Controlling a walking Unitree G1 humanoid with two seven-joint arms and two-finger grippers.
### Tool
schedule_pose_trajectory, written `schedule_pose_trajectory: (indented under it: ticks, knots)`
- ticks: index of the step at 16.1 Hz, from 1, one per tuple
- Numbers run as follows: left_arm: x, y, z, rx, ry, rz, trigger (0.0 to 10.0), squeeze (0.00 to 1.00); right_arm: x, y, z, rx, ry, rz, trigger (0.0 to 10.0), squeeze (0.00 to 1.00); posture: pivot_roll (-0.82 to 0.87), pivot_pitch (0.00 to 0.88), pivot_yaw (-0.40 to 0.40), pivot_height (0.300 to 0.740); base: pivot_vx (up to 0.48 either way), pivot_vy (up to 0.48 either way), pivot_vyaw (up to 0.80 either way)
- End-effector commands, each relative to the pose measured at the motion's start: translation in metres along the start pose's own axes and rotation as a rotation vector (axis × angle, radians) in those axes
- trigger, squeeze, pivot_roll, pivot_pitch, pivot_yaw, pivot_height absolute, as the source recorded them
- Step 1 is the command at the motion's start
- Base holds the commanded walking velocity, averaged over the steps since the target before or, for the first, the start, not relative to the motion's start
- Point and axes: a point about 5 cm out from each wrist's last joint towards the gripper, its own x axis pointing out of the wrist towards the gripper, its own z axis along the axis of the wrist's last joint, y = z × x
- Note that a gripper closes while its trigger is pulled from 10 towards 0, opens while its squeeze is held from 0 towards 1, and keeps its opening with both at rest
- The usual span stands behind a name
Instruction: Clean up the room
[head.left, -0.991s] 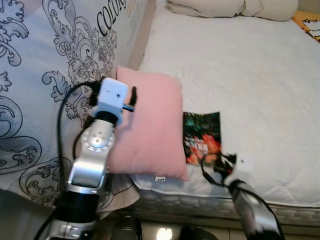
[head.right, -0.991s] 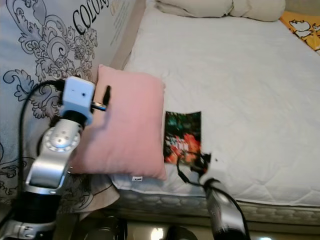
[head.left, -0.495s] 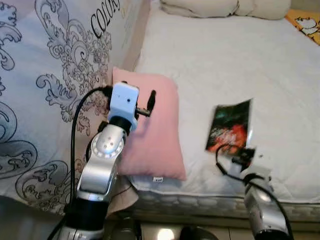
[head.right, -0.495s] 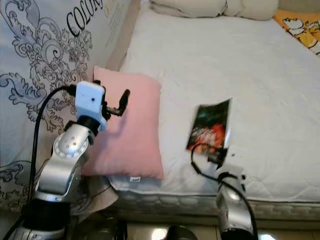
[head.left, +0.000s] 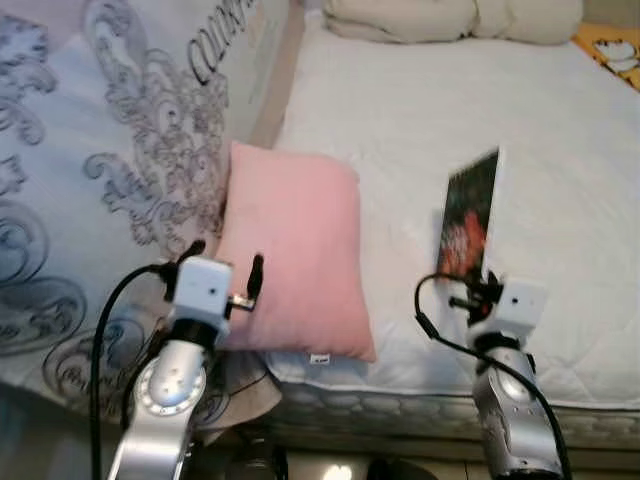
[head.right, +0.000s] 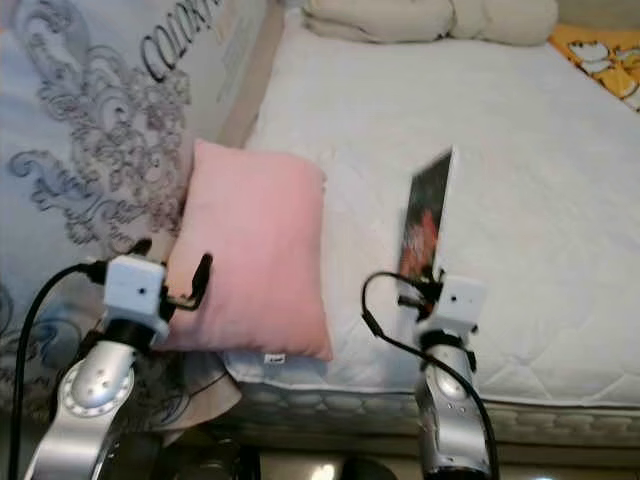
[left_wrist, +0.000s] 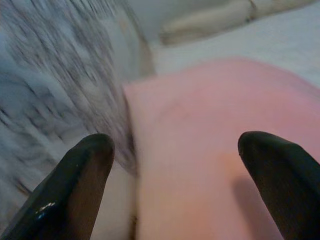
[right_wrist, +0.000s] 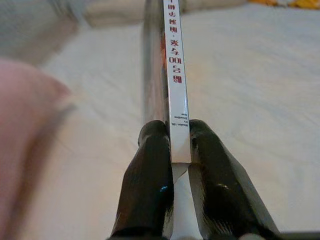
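While your right gripper (right_wrist: 172, 165) pinches the book (head.left: 468, 222) upright at 4 o'clock, your left gripper (left_wrist: 175, 160), fingers spread, hovers over the pink pillow (head.left: 295, 255) at 8. Mattress (head.left: 400, 120) beyond; tidying barely begun, book unplaced.

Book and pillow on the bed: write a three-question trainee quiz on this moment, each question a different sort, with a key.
1. True or false: the right gripper is shut on the book.
2. Multiple choice: the book is a) lying flat on the bed, b) held on edge above the mattress, c) resting on the pink pillow.
3. Fill in: the left gripper is open, pointing at the ____ pillow.

Key: 1 true; 2 b; 3 pink.
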Motion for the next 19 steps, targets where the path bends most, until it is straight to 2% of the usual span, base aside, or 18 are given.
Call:
schedule_pose_trajectory:
  ticks: [1, 2, 3, 7, 11, 13, 19]
  knots:
    - [0.007, -0.001, 0.018, 0.053, -0.079, 0.027, 10.0, 0.00, 0.005, 0.005, 0.020, 0.064, -0.097, 0.022, 10.0, 0.00, 0.05, 0.000, 0.008, 0.736, 0.000, 0.000, 0.00]
    - [0.010, -0.002, 0.020, 0.045, -0.080, 0.024, 10.0, 0.00, 0.007, 0.006, 0.022, 0.070, -0.096, 0.028, 10.0, 0.00, 0.05, 0.000, 0.007, 0.736, 0.000, 0.000, 0.00]
    - [0.018, -0.004, 0.023, -0.001, -0.074, 0.026, 10.0, 0.00, 0.013, 0.011, 0.028, 0.069, -0.109, 0.044, 10.0, 0.00, 0.05, 0.000, 0.005, 0.736, 0.000, 0.000, 0.00]
    - [0.032, -0.009, 0.030, -0.031, -0.072, 0.014, 10.0, 0.00, 0.022, 0.018, 0.044, 0.059, -0.153, 0.074, 10.0, 0.00, 0.04, 0.000, 0.004, 0.736, 0.000, 0.000, 0.00]
    - [0.034, -0.014, 0.026, -0.038, -0.035, 0.009, 10.0, 0.00, 0.034, 0.022, 0.050, 0.070, -0.164, 0.080, 10.0, 0.00, 0.04, 0.000, 0.006, 0.736, 0.000, 0.000, 0.00]
    - [0.037, -0.012, 0.025, -0.070, -0.017, 0.028, 10.0, 0.00, 0.039, 0.030, 0.054, 0.069, -0.170, 0.110, 10.0, 0.00, 0.04, 0.000, 0.004, 0.736, 0.000, -0.435, 0.00]
    - [0.038, -0.012, 0.026, -0.081, -0.008, 0.047, 10.0, 0.00, 0.044, 0.034, 0.052, 0.074, -0.144, 0.131, 10.0, 0.00, 0.04, 0.000, -0.002, 0.736, 0.000, -0.480, 0.00]
